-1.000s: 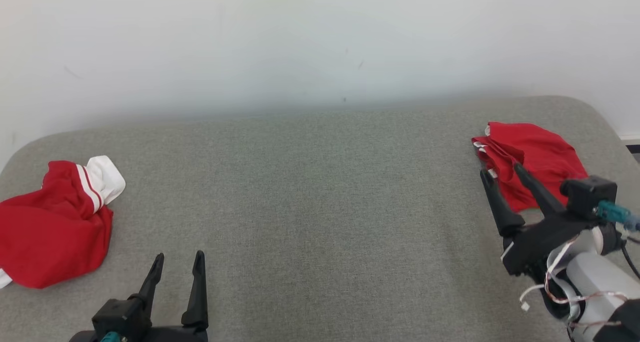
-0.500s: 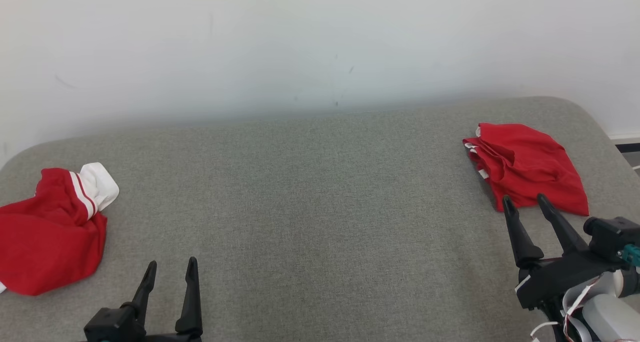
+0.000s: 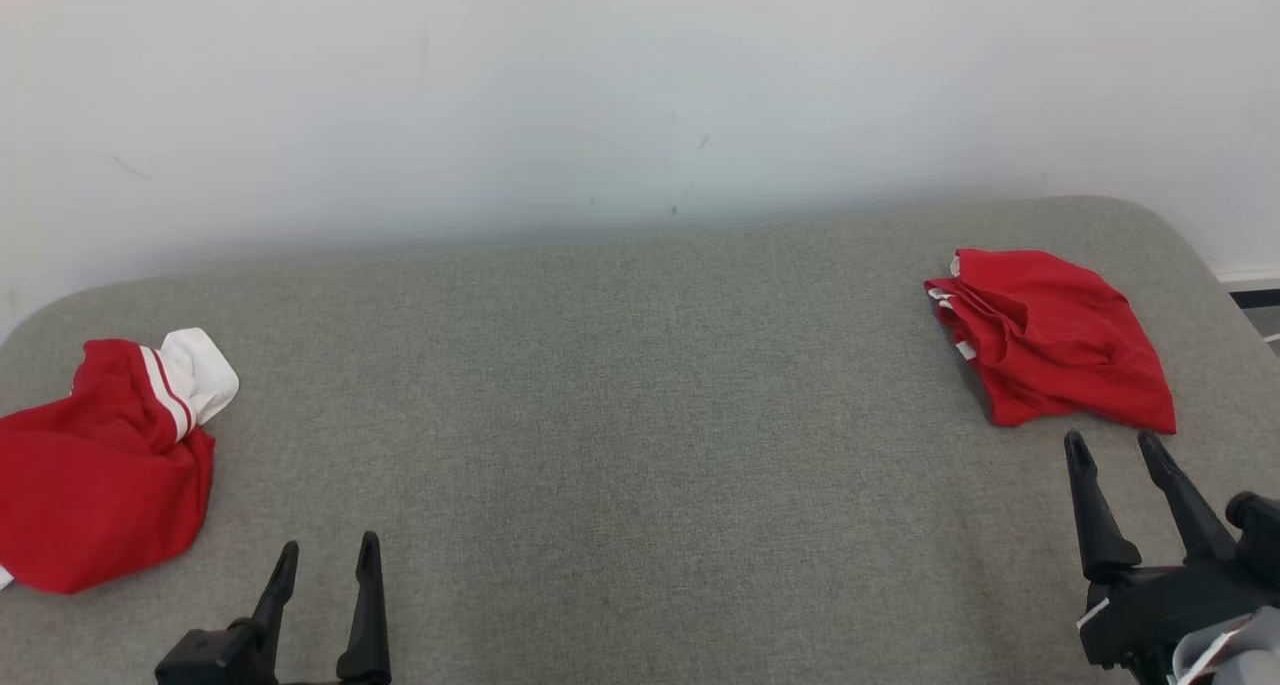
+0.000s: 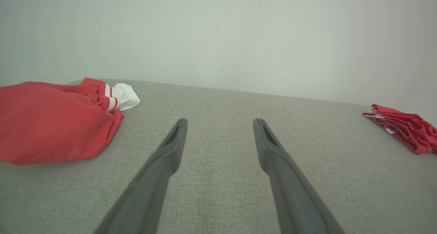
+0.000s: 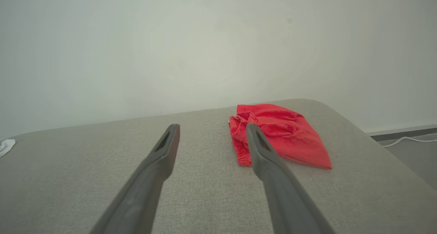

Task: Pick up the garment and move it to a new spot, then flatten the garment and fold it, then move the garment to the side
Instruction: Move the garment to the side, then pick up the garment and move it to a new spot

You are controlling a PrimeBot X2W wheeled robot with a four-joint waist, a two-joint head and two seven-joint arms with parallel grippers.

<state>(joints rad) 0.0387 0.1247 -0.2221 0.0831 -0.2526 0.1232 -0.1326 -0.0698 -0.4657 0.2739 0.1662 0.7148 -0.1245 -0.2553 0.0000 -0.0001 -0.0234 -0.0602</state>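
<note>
From the head, a grey woven bench [image 3: 640, 415] with rounded far corners ran across the whole width, set against a plain pale wall [image 3: 640, 85] that carried a few faint dark scuffs. A folded red garment [image 3: 1055, 340] lay near the far right corner, a thin white trim showing along its left edge. A crumpled red garment [image 3: 100, 485] with a white, red-striped cuff [image 3: 200, 370] lay at the left edge. The left hand [image 3: 328, 547] stood at the lower left, fingers spread and holding nothing, well apart from the crumpled piece. The right hand [image 3: 1112, 443] stood at the lower right, fingers likewise spread and empty, its tips just short of the folded garment's near edge.

Along the left wrist, the left hand's [image 4: 220, 122] two dark fingers were parted over bare grey cloth, the crumpled garment to their left and the folded one far off at the right edge.

Along the right wrist, the right hand's [image 5: 212, 127] fingers were parted, the folded garment lying beyond them and partly behind the right finger. Past the bench's right edge were a dark skirting strip [image 5: 403, 133] and a white cable [image 5: 406, 140] on the floor
</note>
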